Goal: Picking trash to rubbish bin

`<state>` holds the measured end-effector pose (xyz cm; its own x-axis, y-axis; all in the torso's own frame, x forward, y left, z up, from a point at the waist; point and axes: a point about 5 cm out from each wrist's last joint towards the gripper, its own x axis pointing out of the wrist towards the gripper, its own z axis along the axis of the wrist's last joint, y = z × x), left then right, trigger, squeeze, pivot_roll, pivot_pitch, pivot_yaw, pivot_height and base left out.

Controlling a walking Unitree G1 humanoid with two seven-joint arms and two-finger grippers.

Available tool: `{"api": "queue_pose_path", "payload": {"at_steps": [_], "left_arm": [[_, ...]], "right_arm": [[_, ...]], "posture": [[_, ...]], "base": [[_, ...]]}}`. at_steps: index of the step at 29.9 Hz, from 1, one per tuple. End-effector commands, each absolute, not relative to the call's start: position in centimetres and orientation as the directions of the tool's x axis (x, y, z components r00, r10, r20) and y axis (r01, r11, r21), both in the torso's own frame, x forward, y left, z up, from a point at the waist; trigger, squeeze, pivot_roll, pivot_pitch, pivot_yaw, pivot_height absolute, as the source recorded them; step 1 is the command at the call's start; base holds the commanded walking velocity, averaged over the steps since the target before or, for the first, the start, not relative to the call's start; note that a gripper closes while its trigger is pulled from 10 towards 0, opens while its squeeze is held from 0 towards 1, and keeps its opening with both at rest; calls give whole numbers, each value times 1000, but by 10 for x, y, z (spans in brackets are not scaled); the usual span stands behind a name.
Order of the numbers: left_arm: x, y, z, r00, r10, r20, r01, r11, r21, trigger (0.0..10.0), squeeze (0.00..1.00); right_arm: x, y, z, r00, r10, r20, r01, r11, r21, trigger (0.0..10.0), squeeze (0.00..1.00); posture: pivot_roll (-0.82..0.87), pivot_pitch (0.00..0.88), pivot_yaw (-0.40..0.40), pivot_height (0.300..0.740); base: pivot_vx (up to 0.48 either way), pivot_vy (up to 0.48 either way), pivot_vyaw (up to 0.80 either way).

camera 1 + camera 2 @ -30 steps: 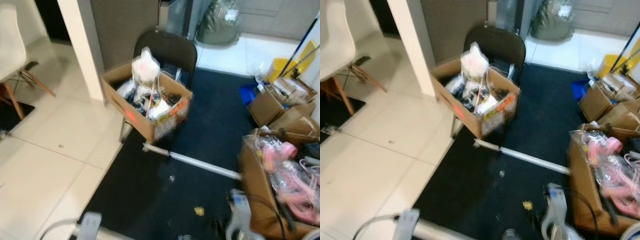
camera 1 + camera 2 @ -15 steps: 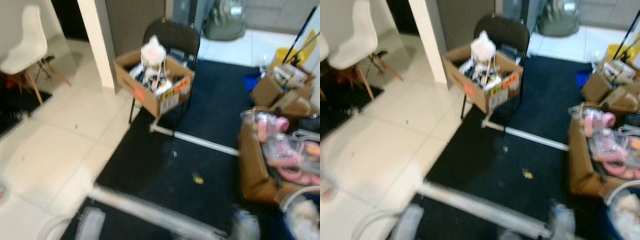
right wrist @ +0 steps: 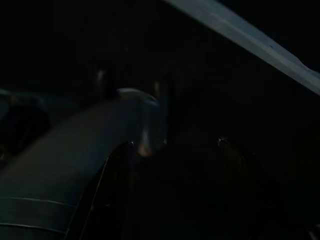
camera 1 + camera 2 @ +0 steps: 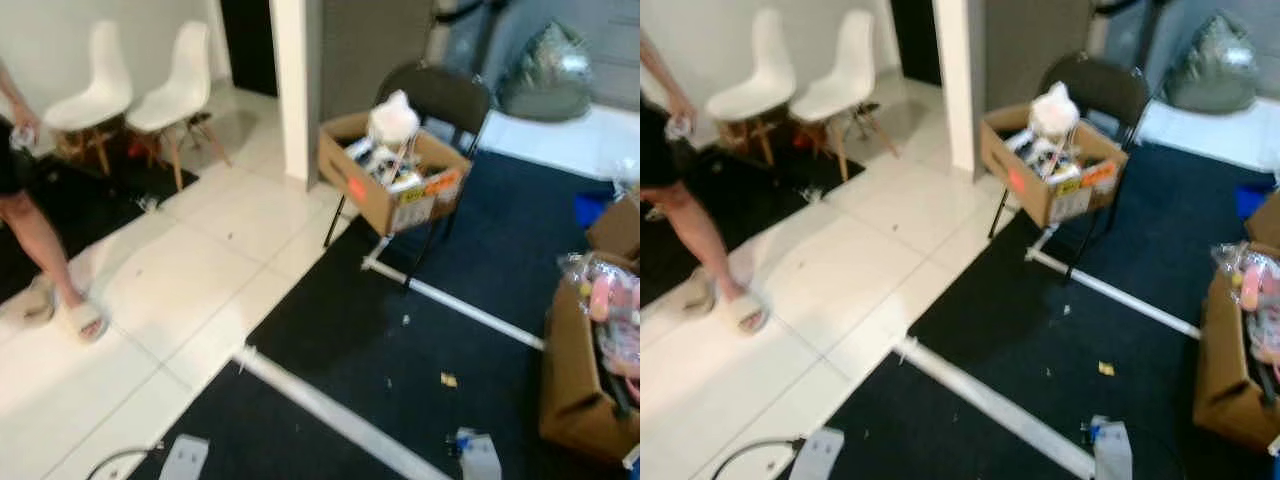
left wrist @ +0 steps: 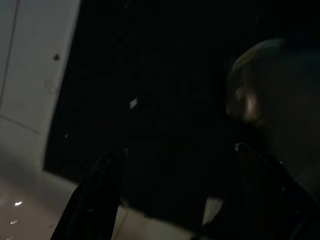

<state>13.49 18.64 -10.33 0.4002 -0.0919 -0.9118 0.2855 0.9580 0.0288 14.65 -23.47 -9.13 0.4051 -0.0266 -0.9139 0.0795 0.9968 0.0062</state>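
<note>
wider view now: white tile floor (image 4: 200, 260), black carpet (image 4: 480, 260), two white chairs (image 4: 140, 90)

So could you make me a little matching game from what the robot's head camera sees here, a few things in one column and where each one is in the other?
Things:
1. cardboard box full of clutter
2. two white chairs
3. yellow scrap
4. person in sandals

Places:
A. on the dark carpet between the two white poles
B. on the white tiles at the robot's far left
C. on the seat of the black folding chair
D. against the back wall, left of the white pillar

Pairs: 1-C, 2-D, 3-A, 4-B
</note>
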Motion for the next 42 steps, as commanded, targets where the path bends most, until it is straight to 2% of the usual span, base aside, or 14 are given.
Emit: {"api": "queue_pose_path", "payload": {"at_steps": [1,7,22,28,35,42], "left_arm": [[133,185,-104,382,-90,-920,392,917,73,10000,0],[125,185,-107,335,-62,-940,454,885,104,10000,0],[118,176,-110,289,-81,-954,521,850,85,10000,0],[114,172,-112,273,-92,-958,532,844,70,10000,0],[97,178,-116,241,-64,-969,514,855,71,10000,0],[90,184,-117,227,-61,-972,527,847,70,10000,0]], "right_arm": [[139,-235,-94,363,-51,-930,24,999,-46,10000,0],[137,-234,-95,345,-56,-937,12,998,-55,10000,0],[135,-230,-97,329,-44,-943,7,999,-44,10000,0],[133,-236,-97,332,-65,-941,39,998,-55,10000,0],[111,-252,-99,287,-118,-951,81,992,-99,10000,0],[112,-248,-100,299,-134,-945,106,989,-107,10000,0]], "posture": [[-36,58,53,740],[-32,48,53,740],[-31,45,41,740],[-32,70,40,740],[-43,93,18,740],[-54,104,12,740]], "base": [[0,0,775],[0,0,775],[0,0,775],[0,0,775],[0,0,775],[0,0,776]]}}
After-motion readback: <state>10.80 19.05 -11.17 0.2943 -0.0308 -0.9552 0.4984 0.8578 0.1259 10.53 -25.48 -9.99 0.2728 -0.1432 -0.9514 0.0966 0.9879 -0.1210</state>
